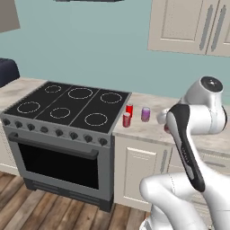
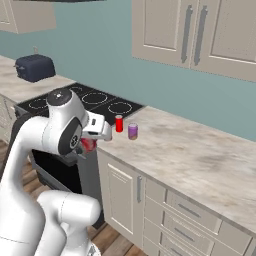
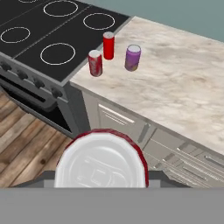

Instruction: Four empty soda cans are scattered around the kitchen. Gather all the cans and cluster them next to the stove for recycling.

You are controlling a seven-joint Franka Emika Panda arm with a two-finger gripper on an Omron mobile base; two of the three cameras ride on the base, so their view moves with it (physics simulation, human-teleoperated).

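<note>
While the gripper (image 2: 90,144) hangs in front of the counter's front edge, it pinches a red soda can (image 3: 101,160) that sits right under the hand camera, its pale silver lid with a stamped opening ringed by a thin red rim. In the right base view a sliver of that same red shows just below the white hand, partly hidden by the arm.

Beyond the held can, directly below and ahead of the gripper, lie cream cabinet fronts (image 3: 127,124) with slim metal handles, and to their left a wood plank floor (image 3: 26,144).

Farther ahead, on the beige marbled counter (image 3: 183,87), three more cans stand upright near the stove's right edge. The nearest is a red can (image 3: 95,63) with a pale lid, close to the counter's front corner and just beside the cooktop. Behind it stands a second red can (image 3: 108,45), slimmer-looking and plain red with a silver-grey lid on top. To the right of that pair, apart from both, is the purple can (image 3: 133,57) with a pale top.

Left of the cluster, the stove (image 1: 63,134) is a grey-steel range with a flat black cooktop marked by white rings, a row of dark round knobs and a dark oven door with a bar handle.

To the right of the purple can the counter runs on bare and smooth toward the teal wall (image 2: 100,45), under cream wall cabinets (image 2: 200,35).
</note>
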